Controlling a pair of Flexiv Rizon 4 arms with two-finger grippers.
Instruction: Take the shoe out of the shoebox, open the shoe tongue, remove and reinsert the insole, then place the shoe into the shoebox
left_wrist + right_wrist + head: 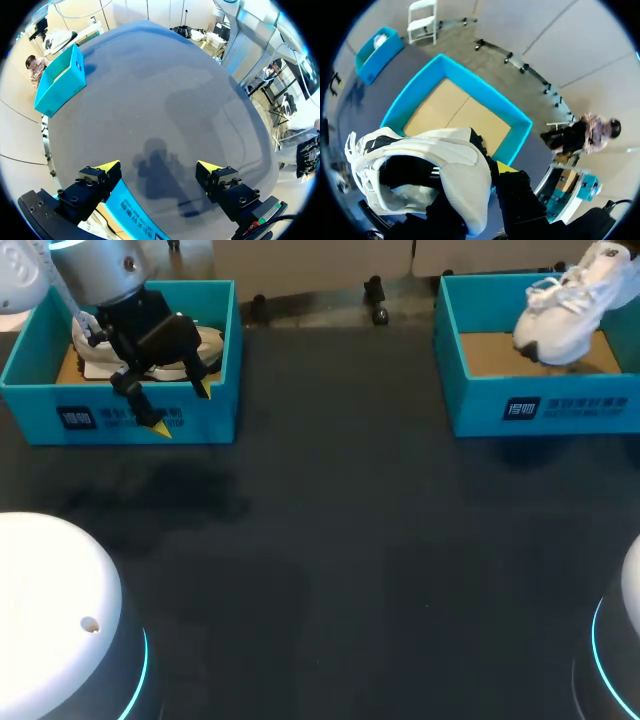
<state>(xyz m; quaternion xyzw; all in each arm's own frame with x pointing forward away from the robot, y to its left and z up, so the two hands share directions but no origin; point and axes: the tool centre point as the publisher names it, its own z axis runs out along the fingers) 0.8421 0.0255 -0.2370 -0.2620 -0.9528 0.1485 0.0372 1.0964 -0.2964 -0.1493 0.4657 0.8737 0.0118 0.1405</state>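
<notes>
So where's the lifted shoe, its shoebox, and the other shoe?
lifted shoe (562, 322), head view, white side below the laces.
shoebox (480, 405), head view, front wall.
other shoe (210, 342), head view, exposed white side.

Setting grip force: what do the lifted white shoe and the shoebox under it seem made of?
Shoe: soft white textile, perhaps mesh with smoother synthetic panels, matte with no shine. Shoebox: likely cardboard, teal outside, bare brown floor with a crease.
</notes>
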